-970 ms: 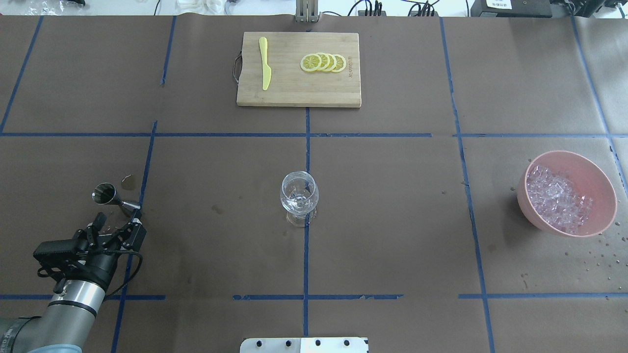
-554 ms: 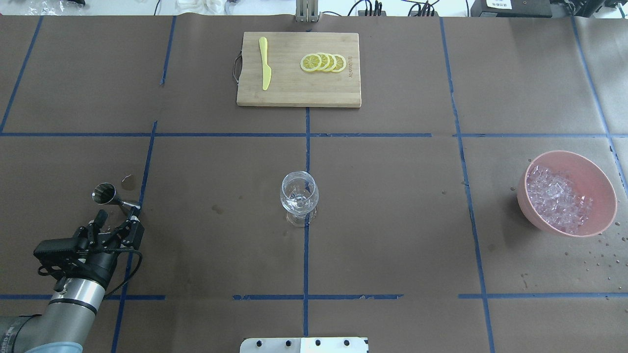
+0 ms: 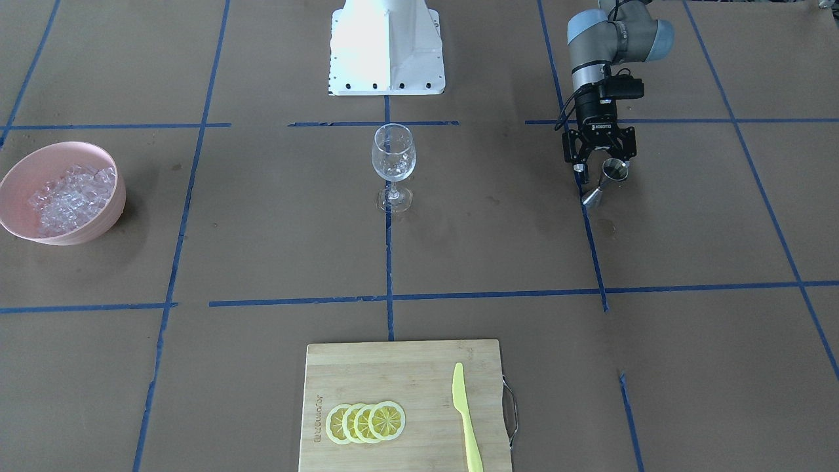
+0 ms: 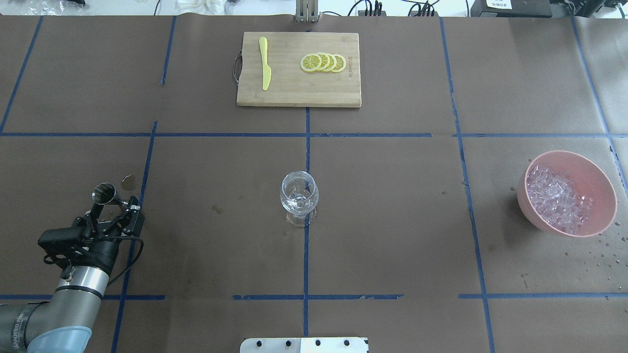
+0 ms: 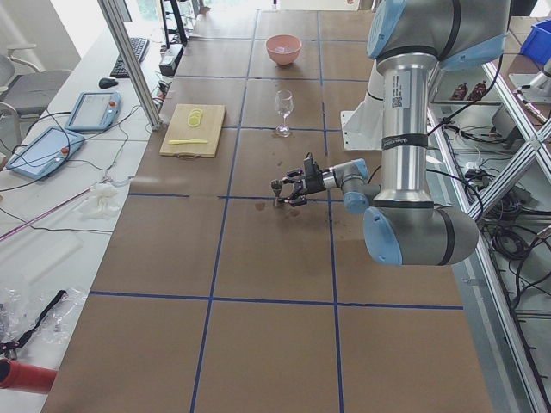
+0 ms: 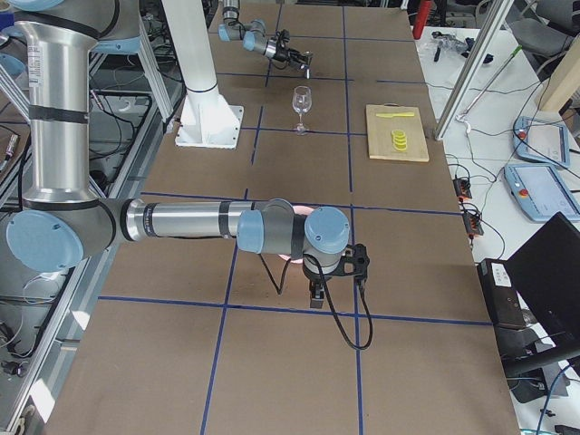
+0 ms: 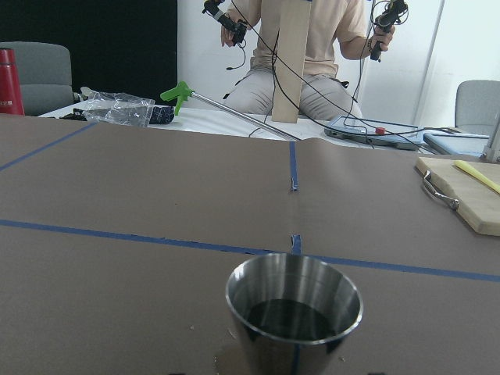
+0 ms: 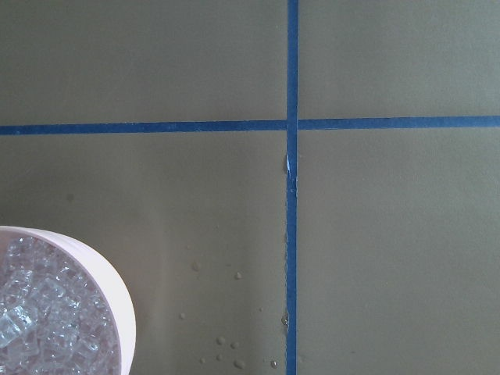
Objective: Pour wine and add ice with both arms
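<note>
1. Brown paper-covered table, marked off by blue tape lines.
2. My left end effector: black, 2 fingers, on a silver-grey arm with pale blue caps. It sits low over the table toward the near left corner. The jaws are spread, with 1 finger on each side of item 3. I cannot tell whether either finger touches it.
3. Small steel double-cone measuring cup: upright on the table, with dark liquid in its upper cone.
4. My right end effector: pointing down over the table by the right edge, close to item 6. Only the side view shows it, so I cannot tell whether it is spread or closed.
5. Clear, glassy ice cubes: many, heaped in item 6.
6. Pink round plastic bowl: on the table near the right edge, about midway along it. Water drops lie on the paper just beside it.
7. Clear stemmed wine glass: upright at the table's middle, on a tape line, well apart from items 3 and 6.
8. Rectangular bamboo cutting board: at the middle of the far edge. On it lie 4 overlapping yellow lemon slices and 1 yellow plastic knife, apart from each other.
9. White base block: at the middle of the near edge.
</note>
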